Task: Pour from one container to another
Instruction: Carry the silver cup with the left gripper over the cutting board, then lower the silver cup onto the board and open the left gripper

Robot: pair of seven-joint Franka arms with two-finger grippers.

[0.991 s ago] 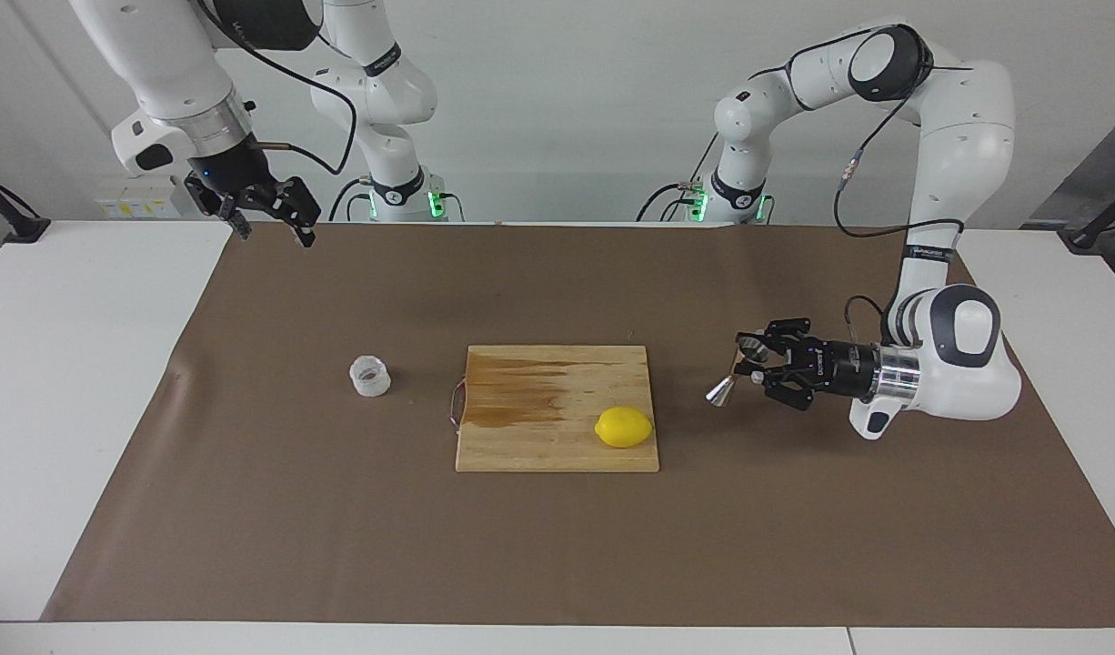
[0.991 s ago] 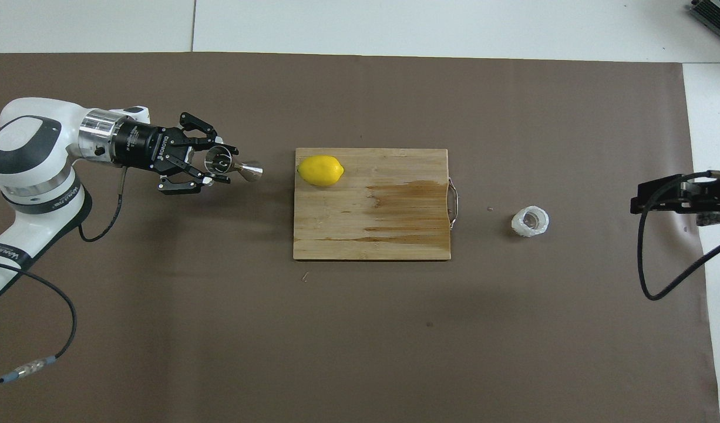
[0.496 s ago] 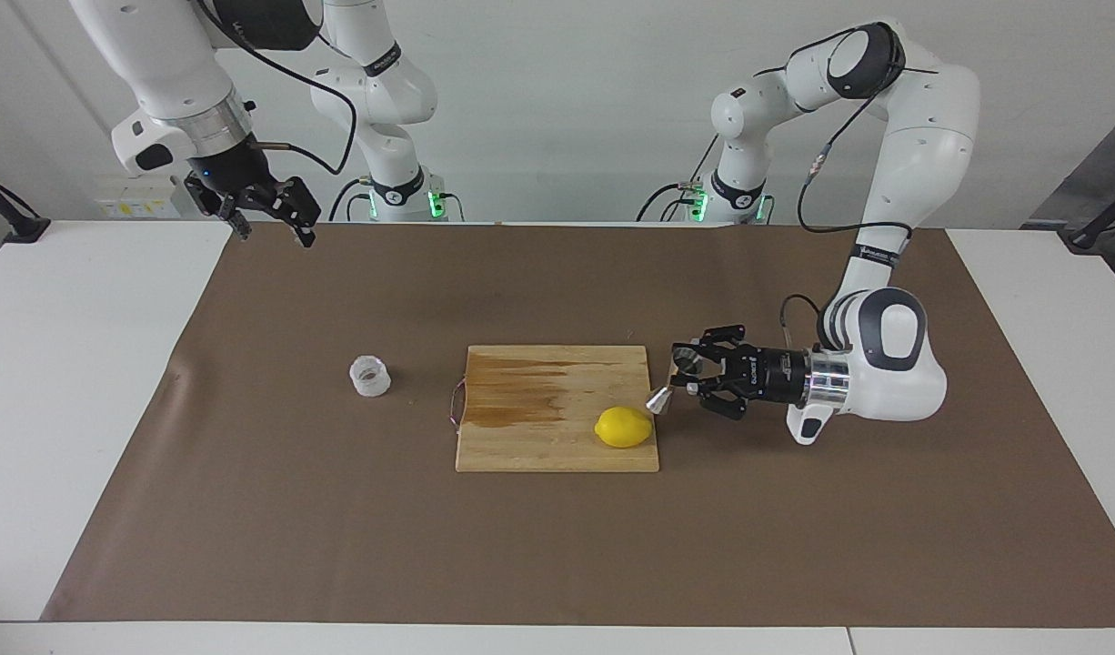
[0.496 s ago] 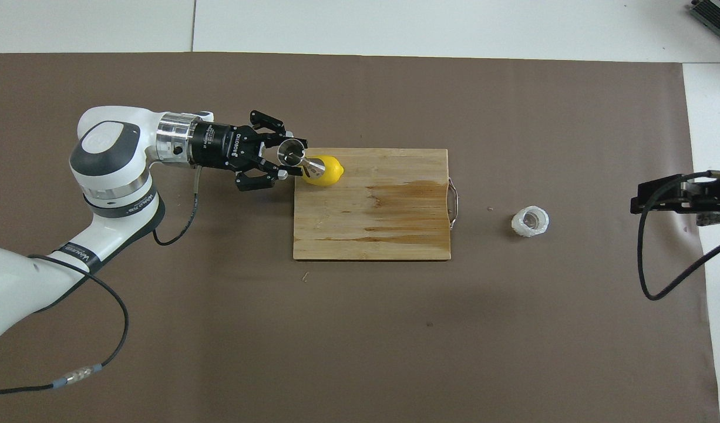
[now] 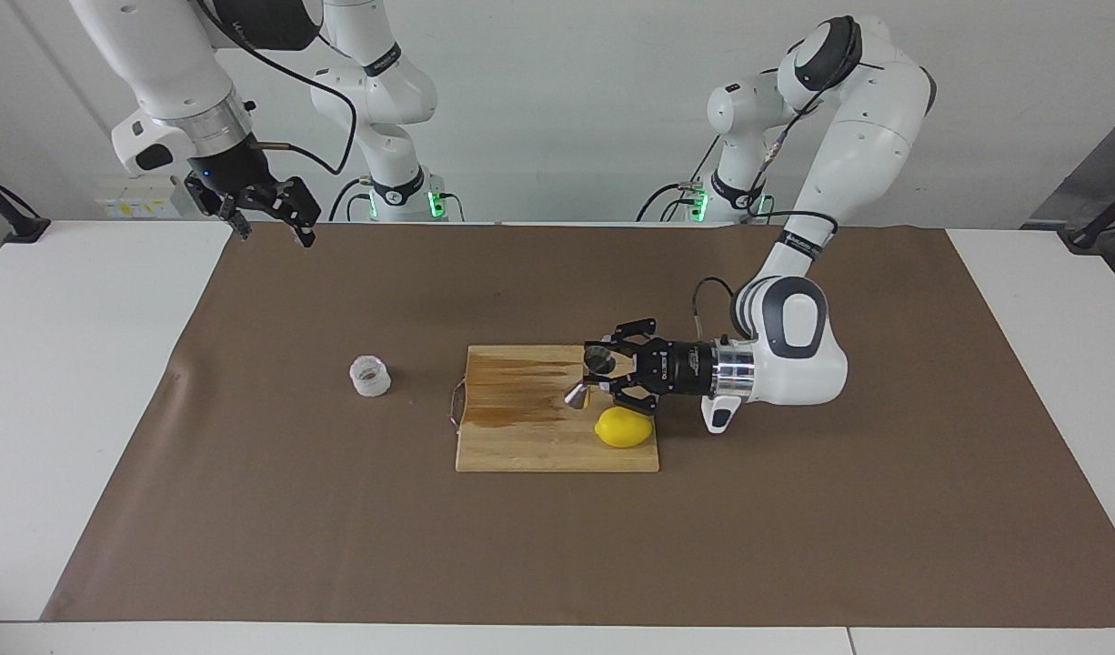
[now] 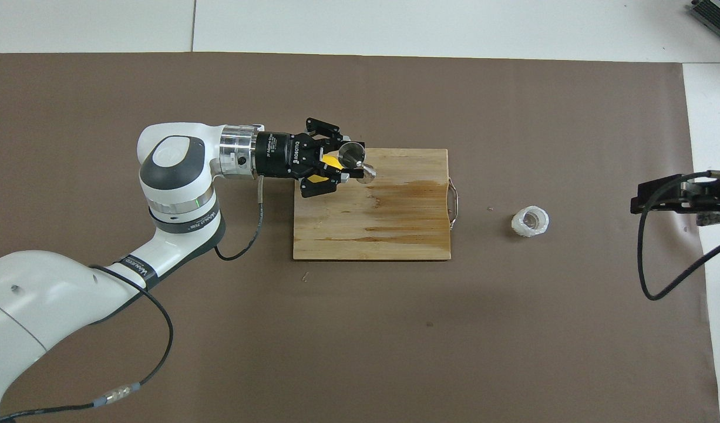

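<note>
Left gripper [image 5: 597, 375] clamped on tilted jigger [image 5: 583, 383] over board [image 5: 521, 437]. Right gripper [image 5: 266, 218] apart, waiting over mat's right end. Cup [image 5: 370, 376] untouched.

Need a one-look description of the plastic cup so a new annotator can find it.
Start at the wooden cutting board in the middle of the brown mat. Off its metal-handle end, toward the right arm's end of the table, the plastic cup stands alone on the mat. It is squat, whitish, translucent and ribbed, unlike the yellow lemon or the shiny steel jigger over the board.
</note>
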